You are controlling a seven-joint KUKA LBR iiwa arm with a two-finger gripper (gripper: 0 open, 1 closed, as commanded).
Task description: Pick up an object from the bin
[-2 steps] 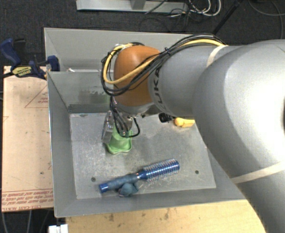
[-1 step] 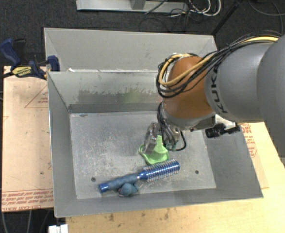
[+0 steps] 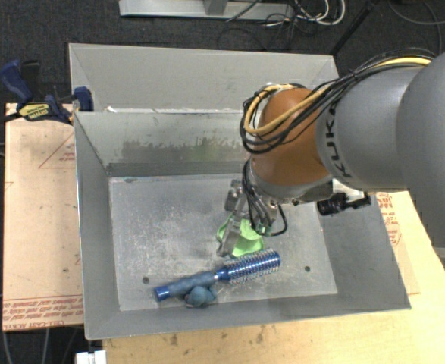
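Gripper (image 3: 244, 220) sits low over the middle of the bin (image 3: 154, 218), and from up here I can't tell whether it is open or closed. Right under its tip, touching or very nearly, lies a bright green piece (image 3: 247, 242), poking out toward the near wall. Just past that, closer to the front, I see a blue hairbrush (image 3: 230, 271) lying flat, bristle head to the right, with a small blue-grey lump (image 3: 200, 297) against its handle.

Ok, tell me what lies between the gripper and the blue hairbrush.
In the camera view a small bright green thing lies there, just under the gripper and close beside the bristle end of the blue hairbrush.
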